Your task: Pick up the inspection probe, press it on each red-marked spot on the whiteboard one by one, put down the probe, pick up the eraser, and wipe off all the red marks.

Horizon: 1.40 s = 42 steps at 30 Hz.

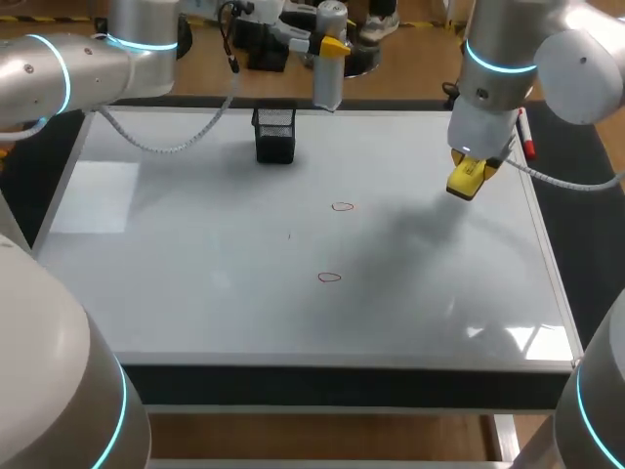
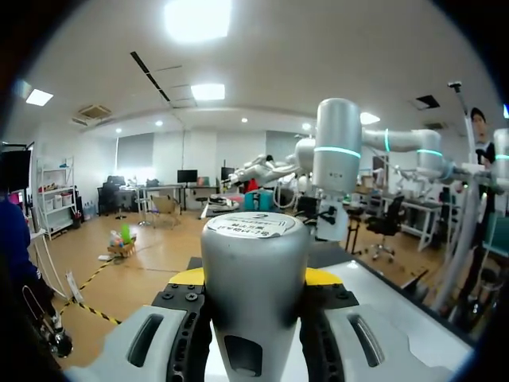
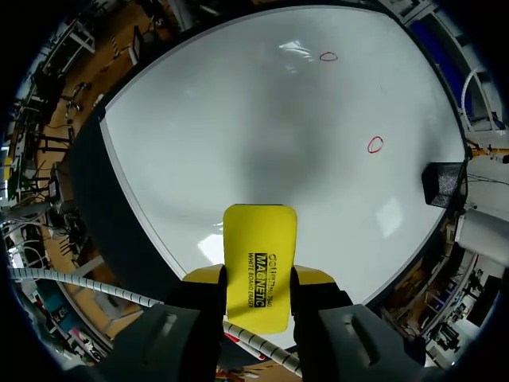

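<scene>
Over the far edge of the whiteboard (image 1: pixel 195 244), the left claw (image 1: pixel 332 47) is hanging with the inspection probe (image 1: pixel 328 83) gripped between its yellow tips. The silver cylinder is pointing downward, and its lower end is showing against the board's back rim. Seen from that arm's wrist camera, both fingers are pressing on the probe's body from opposite sides, so the claw is holding it firmly. Just beside the probe, a black mesh holder (image 1: pixel 274 134) is standing on the board near the back edge.

Toward the board's right side, the right claw (image 3: pixel 259 277) is gripping the yellow eraser (image 3: pixel 260 239). Its two fingers are closing on the eraser's long edges, and the eraser's free end is sticking out past the tips. The eraser is hovering above the white surface and is not touching it. A soft grey shadow is lying on the board beneath it.

Two small rings are showing near the board's middle, the far red mark (image 1: pixel 342 206) and the near red mark (image 1: pixel 330 277). Both are well apart from the eraser and the probe. The whiteboard is covering most of the bench (image 1: pixel 293 386).
</scene>
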Motion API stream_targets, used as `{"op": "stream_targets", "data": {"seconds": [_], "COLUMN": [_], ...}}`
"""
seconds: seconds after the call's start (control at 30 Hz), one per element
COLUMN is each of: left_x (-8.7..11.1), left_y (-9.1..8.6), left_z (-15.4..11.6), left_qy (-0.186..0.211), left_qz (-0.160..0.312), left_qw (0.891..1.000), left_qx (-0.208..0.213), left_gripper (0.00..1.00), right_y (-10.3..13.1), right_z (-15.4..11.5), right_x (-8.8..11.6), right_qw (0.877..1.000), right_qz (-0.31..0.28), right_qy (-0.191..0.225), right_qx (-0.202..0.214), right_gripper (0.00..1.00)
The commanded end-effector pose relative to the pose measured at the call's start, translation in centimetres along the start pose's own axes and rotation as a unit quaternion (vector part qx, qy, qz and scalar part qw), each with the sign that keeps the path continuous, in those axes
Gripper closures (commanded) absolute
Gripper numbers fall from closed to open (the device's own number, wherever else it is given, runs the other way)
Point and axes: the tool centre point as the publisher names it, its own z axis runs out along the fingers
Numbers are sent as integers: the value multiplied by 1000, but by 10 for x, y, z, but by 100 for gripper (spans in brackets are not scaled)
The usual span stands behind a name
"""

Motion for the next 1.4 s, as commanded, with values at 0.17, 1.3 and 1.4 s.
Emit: {"op": "stream_targets", "data": {"seconds": [0.17, 1.3, 1.4], "left_x": [-13, -20, -20], "left_y": [2, 3, 3], "left_z": [1, -3, -3], "left_qy": [84, 89, 89], "left_qz": [-1, -5, -5], "left_qw": [996, 996, 996], "left_qx": [6, 3, 3], "left_gripper": [100, 100, 100], "right_y": [-1, 2, 11], "right_z": [0, -5, -11], "right_x": [0, -6, -13], "right_qw": [1000, 1000, 999], "right_qz": [-1, -18, -36], "right_qy": [1, 7, 12], "right_qx": [1, 9, 20], "right_gripper": [100, 100, 100]}}
